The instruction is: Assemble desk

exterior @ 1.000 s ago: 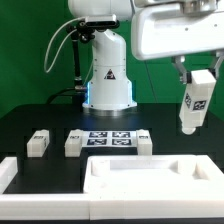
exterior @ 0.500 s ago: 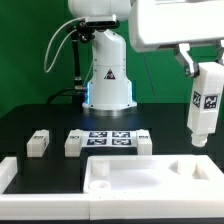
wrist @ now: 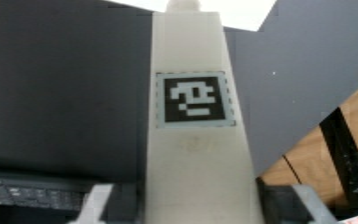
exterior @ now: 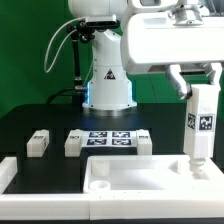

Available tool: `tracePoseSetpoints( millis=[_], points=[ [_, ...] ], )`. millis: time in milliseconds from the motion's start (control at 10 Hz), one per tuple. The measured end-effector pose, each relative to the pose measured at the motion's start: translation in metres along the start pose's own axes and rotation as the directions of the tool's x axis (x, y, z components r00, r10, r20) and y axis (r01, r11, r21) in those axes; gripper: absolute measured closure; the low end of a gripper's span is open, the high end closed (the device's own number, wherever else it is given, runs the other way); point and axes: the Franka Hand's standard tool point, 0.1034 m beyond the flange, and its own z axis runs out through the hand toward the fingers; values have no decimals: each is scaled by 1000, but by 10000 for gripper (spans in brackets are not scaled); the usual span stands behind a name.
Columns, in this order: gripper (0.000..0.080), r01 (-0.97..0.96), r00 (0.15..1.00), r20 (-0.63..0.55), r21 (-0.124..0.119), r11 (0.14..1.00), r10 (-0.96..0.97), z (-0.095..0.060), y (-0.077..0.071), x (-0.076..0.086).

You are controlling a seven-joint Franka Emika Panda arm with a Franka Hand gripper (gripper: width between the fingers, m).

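Note:
My gripper is shut on a white tagged desk leg and holds it upright at the exterior view's right. The leg's lower end stands at the far right corner of the white rimmed tabletop, which lies at the front. I cannot tell whether the leg touches it. In the wrist view the leg fills the middle between the fingers, its tag facing the camera. Three more legs lie on the black table: one at the left, one beside it, one right of the marker board.
The marker board lies flat in front of the robot base. A white rail piece lies at the front left. A green backdrop stands behind the table.
The gripper turned the leg from tilted to upright and moved it to the tabletop's far right corner. The camera-side arm body moved left in view.

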Motion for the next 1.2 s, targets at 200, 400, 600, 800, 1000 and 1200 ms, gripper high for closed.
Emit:
tracePoseSetpoints(
  millis=[200,400,600,800,1000,1200],
  points=[
    [511,-1,998,56,17,1000,0,4,-7,-10],
    [511,-1,997,74,20,1000,0,5,-6,-15],
    [511,2,996,84,27,1000,-4,13,-12,-21],
    [511,3,997,83,31,1000,-6,17,-15,-19],
    [511,4,997,77,31,1000,-6,18,-15,-18],
    [511,2,997,81,31,1000,-5,23,-15,-23]
  ],
)
